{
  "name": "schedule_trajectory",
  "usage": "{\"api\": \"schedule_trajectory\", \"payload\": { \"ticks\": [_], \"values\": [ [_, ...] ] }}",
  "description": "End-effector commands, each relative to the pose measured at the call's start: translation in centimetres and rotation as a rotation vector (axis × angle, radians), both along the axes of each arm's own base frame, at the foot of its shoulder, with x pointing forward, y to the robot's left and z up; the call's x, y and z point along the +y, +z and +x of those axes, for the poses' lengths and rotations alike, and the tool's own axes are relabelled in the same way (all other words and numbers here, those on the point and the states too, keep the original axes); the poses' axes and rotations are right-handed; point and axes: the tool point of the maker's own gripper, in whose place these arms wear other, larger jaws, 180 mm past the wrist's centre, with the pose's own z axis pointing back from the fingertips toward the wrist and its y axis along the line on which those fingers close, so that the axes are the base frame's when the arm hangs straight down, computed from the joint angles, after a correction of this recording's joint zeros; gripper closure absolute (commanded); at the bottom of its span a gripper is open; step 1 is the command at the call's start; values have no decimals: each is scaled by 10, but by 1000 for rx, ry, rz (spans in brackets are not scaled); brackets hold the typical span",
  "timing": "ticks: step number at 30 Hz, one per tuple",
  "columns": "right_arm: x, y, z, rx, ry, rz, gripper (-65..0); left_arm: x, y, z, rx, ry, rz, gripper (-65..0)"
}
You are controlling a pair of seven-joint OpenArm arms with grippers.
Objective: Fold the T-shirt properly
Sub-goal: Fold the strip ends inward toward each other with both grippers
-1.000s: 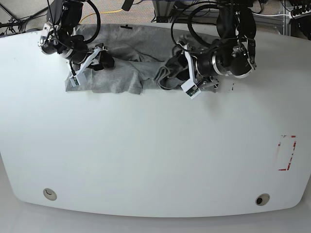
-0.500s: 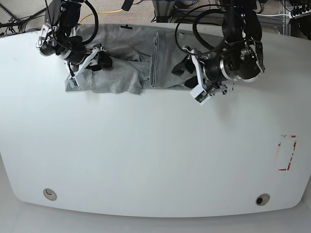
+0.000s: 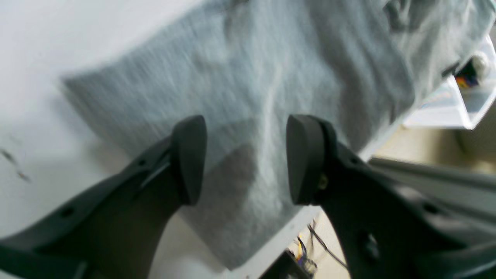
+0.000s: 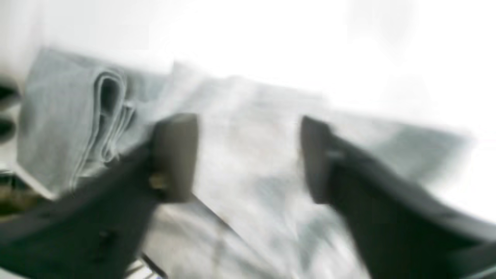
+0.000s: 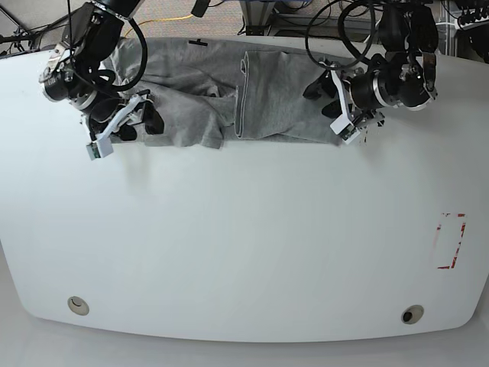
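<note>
The grey T-shirt (image 5: 267,92) lies crumpled along the far edge of the white table (image 5: 244,245), its right part flat and its left part bunched. My left gripper (image 5: 322,95) hovers at the shirt's right end. In the left wrist view that gripper (image 3: 246,159) is open over the T-shirt (image 3: 252,77), with nothing between its fingers. My right gripper (image 5: 140,126) is at the shirt's front left corner. The right wrist view is blurred, but shows the gripper (image 4: 246,155) open above the T-shirt (image 4: 248,112), beside a folded hem (image 4: 108,112).
A red-marked rectangle (image 5: 451,241) sits near the table's right edge. Two round holes (image 5: 78,306) (image 5: 412,314) lie near the front edge. Cables and frames stand behind the far edge. A white bin (image 3: 465,104) shows beyond the table.
The left gripper let go of the bunched cloth, which now lies flat, and moved right and back. The right gripper opened wider and drew left and forward off the shirt's left part.
</note>
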Motion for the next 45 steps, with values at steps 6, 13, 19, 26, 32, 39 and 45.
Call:
{"api": "schedule_trajectory", "payload": {
  "ticks": [6, 13, 19, 26, 32, 39, 45],
  "values": [
    [-69, 17, -8, -20, -200, -70, -541, 12, -12, -4, 12, 21, -34, -311],
    [-99, 3, -28, 29, -297, -38, -544, 15, -26, -14, 61, 47, -51, -311],
    [-90, -31, -48, 91, -307, 175, -539, 19, -30, -14, 65, 50, -30, -311],
    [-77, -41, -63, 125, -298, 231, -539, 28, -38, -15, 68, 46, 45, -311],
    [-44, -54, -67, 170, -241, 273, -539, 28, -37, -15, 66, 45, 45, -311],
    [-8, -58, -59, 175, -156, 291, -488, 28, -37, -15, 66, 45, 47, -311],
    [-5, -62, -50, 193, -130, 244, -219, 19, -38, -15, 70, 53, 25, -311]
  ]
}}
